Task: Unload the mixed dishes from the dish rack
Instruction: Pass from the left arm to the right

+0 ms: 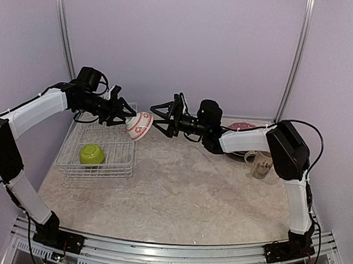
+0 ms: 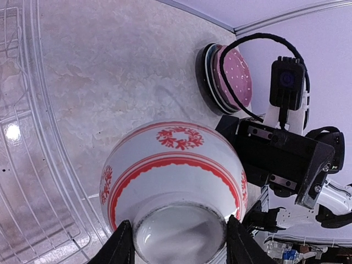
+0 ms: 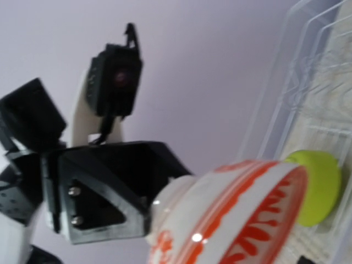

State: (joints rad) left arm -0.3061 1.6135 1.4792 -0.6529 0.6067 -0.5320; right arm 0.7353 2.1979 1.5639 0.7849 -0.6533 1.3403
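The small white-and-red bowl (image 1: 140, 125) hangs on its side in the air just right of the dish rack (image 1: 114, 142). My left gripper (image 1: 128, 119) is shut on the bowl's foot, a black fingertip (image 2: 120, 246) on each side of the base (image 2: 177, 231). My right gripper (image 1: 154, 118) faces it from the right, open, with its fingertips close to the bowl's rim; contact cannot be made out. A lime-green bowl (image 1: 92, 154) lies upside down in the rack. In the right wrist view the white-and-red bowl (image 3: 236, 214) fills the lower frame, and my own fingers barely show.
A stack of plates with a pink polka-dot one on top (image 2: 231, 77) lies at the back right of the table (image 1: 185, 191). A cream printed mug (image 1: 262, 165) stands by the right arm. The rack's wire side (image 2: 38, 137) runs close on the left.
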